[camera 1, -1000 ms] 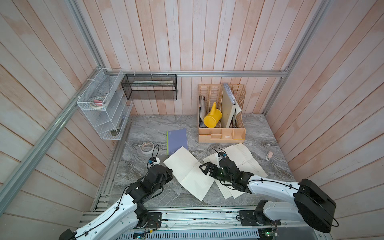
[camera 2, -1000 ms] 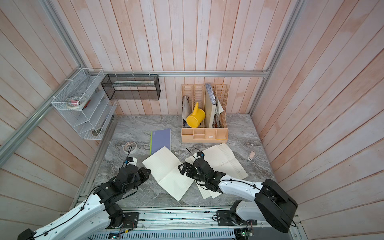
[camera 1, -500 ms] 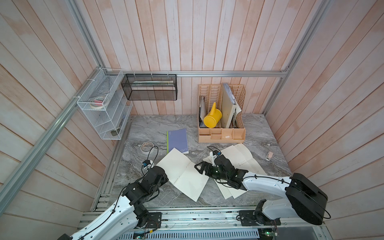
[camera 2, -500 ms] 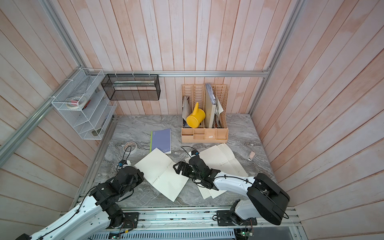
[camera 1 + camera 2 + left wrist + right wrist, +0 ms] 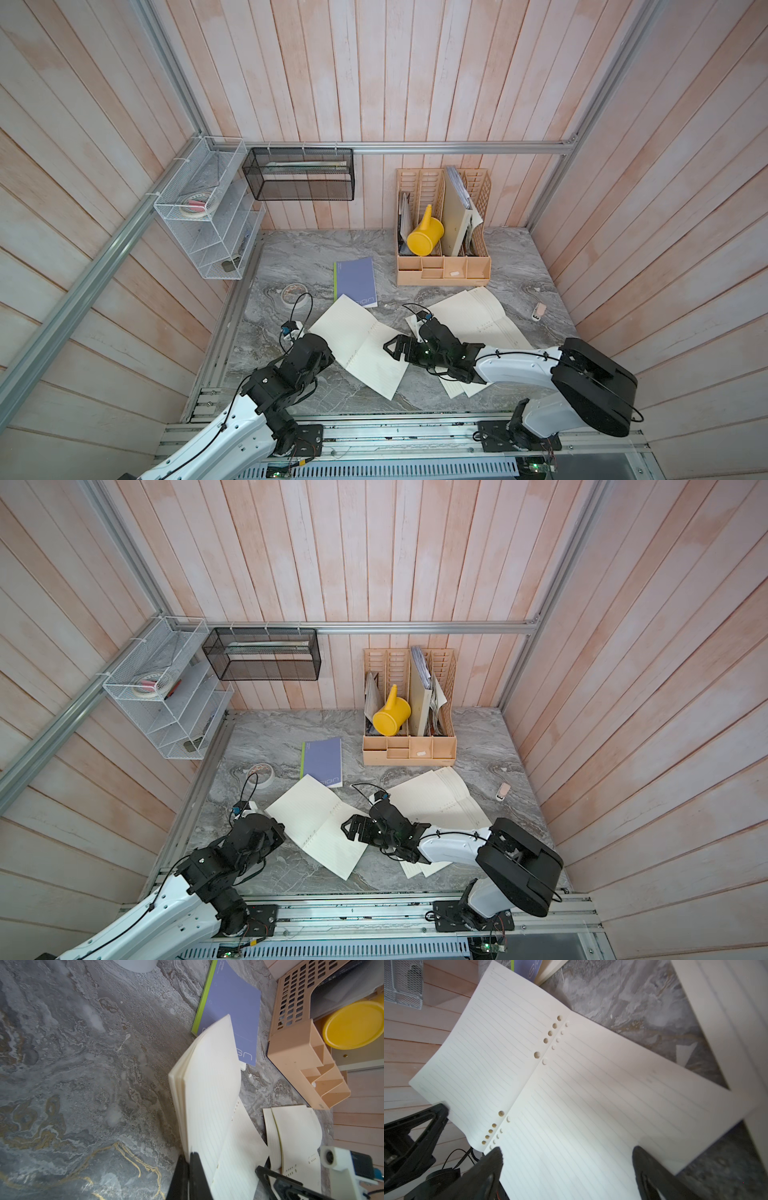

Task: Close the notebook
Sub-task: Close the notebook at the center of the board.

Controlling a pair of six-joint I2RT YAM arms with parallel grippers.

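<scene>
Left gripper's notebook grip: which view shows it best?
Left wrist view: the left gripper is shut on the notebook, pinching its lifted pages' edge. In both top views the arm hides its fingertips; the right wrist view shows only its outer side.

Left hand point(image 5: 188, 1162) clamped on notebook point(image 5: 207, 1095) edge; right hand point(image 5: 566, 1153) spread open.

The only lettering stood on the cover of the closed blue notebook point(image 5: 354, 277), which lay on the counter point(image 5: 291, 257) at about 12 o'clock from the open notebook point(image 5: 361, 353). Pale outlined capitals point(image 5: 366, 300) ran along the cover's near edge, partly under a cream page; they seemed to begin "U" and end "IGN", the whole word unsure. Fine print by the far corner was too small to read
</scene>
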